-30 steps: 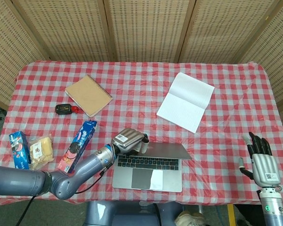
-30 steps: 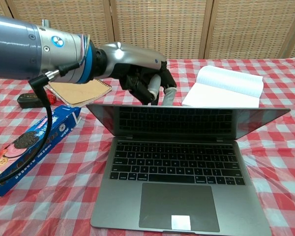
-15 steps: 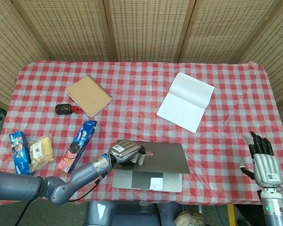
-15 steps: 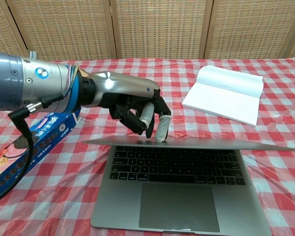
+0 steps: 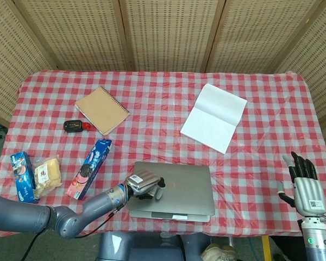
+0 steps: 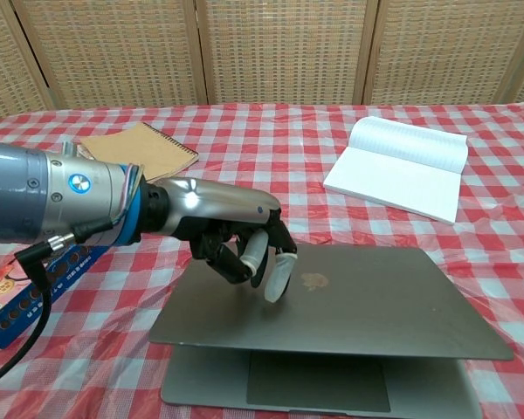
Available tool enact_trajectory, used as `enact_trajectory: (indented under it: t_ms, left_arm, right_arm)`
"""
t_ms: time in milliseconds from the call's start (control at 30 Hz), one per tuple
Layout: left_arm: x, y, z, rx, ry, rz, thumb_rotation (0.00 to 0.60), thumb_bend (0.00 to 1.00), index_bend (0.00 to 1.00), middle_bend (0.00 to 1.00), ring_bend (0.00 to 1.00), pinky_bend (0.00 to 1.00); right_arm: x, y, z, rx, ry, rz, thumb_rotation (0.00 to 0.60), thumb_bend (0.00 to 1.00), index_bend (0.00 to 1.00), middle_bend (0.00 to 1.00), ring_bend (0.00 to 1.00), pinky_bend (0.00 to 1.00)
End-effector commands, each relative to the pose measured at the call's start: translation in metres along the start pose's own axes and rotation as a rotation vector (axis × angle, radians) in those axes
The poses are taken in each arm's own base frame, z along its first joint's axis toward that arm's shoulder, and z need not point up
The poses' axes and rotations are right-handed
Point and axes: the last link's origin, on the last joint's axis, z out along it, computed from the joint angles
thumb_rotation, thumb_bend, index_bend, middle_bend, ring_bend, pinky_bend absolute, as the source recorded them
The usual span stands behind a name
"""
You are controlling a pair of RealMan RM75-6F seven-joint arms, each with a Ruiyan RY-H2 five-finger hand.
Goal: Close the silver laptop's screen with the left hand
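The silver laptop [image 5: 185,182] lies near the table's front edge, its lid [image 6: 367,301] lowered almost flat with a thin gap left above the base at the front. My left hand [image 6: 240,240] is over the lid's left part, fingers curled down, and its fingertips [image 6: 277,278] press on the lid beside the logo. In the head view the left hand [image 5: 145,184] covers the lid's left edge. My right hand [image 5: 302,185] stays at the table's front right corner, fingers spread and holding nothing.
An open white notebook [image 5: 213,117] lies behind the laptop to the right. A brown spiral notebook [image 5: 101,109] and a small black device [image 5: 73,126] are at the back left. A blue cookie box [image 5: 91,167] and snack packs [image 5: 47,173] lie left of the laptop.
The left hand has pushed the screen down from half open to almost flat on the base. The right hand has not moved.
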Motion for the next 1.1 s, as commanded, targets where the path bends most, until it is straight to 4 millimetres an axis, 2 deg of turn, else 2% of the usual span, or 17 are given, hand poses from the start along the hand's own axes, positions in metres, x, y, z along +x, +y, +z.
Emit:
enact_trajectory:
  t_ms: [33,833,1100]
  left_arm:
    - [-0.007,-0.001,0.002,0.002,-0.019,0.012,0.600,1.00,0.59,0.38,0.42,0.39]
    - [-0.029,-0.015,0.009,0.044,-0.071,0.026,0.600,1.00,0.57,0.36,0.42,0.38]
    - [-0.021,-0.014,0.000,0.039,-0.017,0.012,0.600,1.00,0.50,0.29,0.37,0.35]
  right_arm:
    - [0.000,0.000,0.000,0.000,0.000,0.001,0.600,0.72,0.00,0.00,0.00,0.00]
    - [-0.001,0.000,0.001,-0.007,-0.003,0.002,0.600,0.72,0.00,0.00,0.00,0.00]
    - [0.001,-0.001,0.000,-0.001,0.004,0.006,0.600,0.72,0.00,0.00,0.00,0.00]
